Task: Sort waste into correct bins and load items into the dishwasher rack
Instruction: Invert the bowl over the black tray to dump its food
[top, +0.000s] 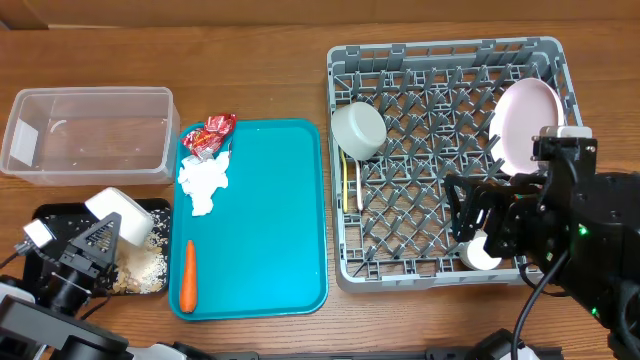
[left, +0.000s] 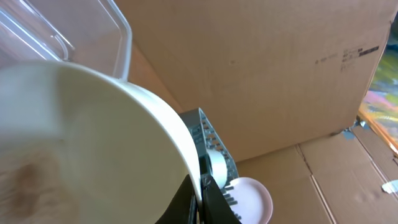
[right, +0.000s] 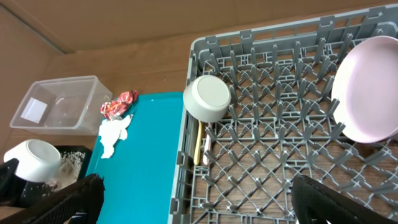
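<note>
My left gripper (top: 108, 228) is shut on the rim of a white bowl (top: 118, 213), tilted over the black tray (top: 155, 208) that holds beige food scraps (top: 140, 268). In the left wrist view the bowl (left: 93, 155) fills the lower left of the frame, its rim pinched in the gripper (left: 202, 186). On the teal tray (top: 265, 220) lie a red wrapper (top: 208, 135), a white napkin (top: 203, 182) and a carrot (top: 188, 275). The grey rack (top: 450, 60) holds another bowl (top: 358, 130), a pink plate (top: 525, 125) and yellow cutlery (top: 350, 185). My right gripper (right: 199, 205) hangs open and empty over the rack's near side.
The clear tub (top: 90, 135) stands behind the black tray with nothing visible inside. Cardboard walls rise behind the table. The right arm (top: 560, 220) covers the rack's front right corner.
</note>
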